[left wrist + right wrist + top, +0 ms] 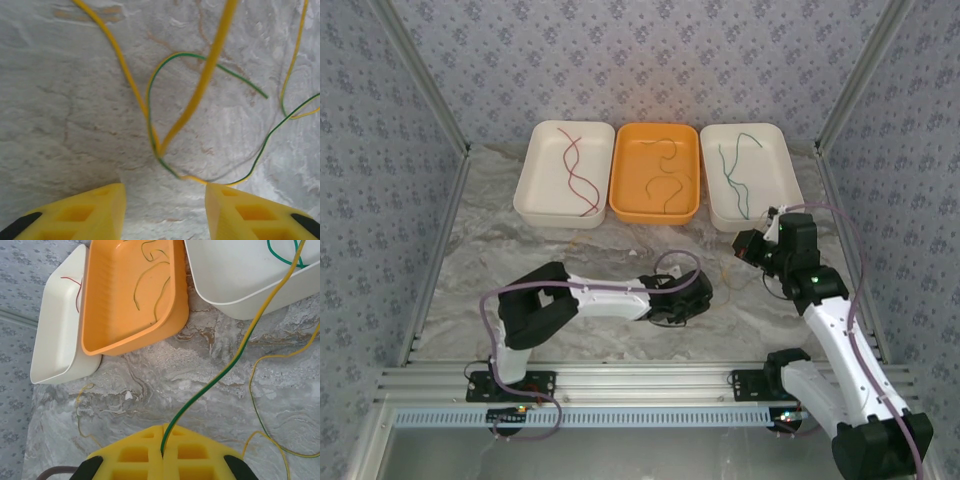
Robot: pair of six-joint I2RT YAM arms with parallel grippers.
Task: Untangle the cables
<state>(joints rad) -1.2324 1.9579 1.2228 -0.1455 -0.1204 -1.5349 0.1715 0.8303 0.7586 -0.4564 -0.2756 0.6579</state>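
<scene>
Right gripper (163,432) is pinched shut on the green-and-yellow cable (220,374), holding it up off the table (145,375) in front of the right-hand white tray, apparently to spread the tangle, while the left gripper (165,194) hovers half-open, empty, over the crossing yellow cable (202,85).

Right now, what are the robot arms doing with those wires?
They are untangling wires. The right pincer is shut on a yellow-green wire. The left pincer hovers open above a knot of yellow wires on the table. Other wires lie in the white tray, orange tray and second white tray at the back.
</scene>
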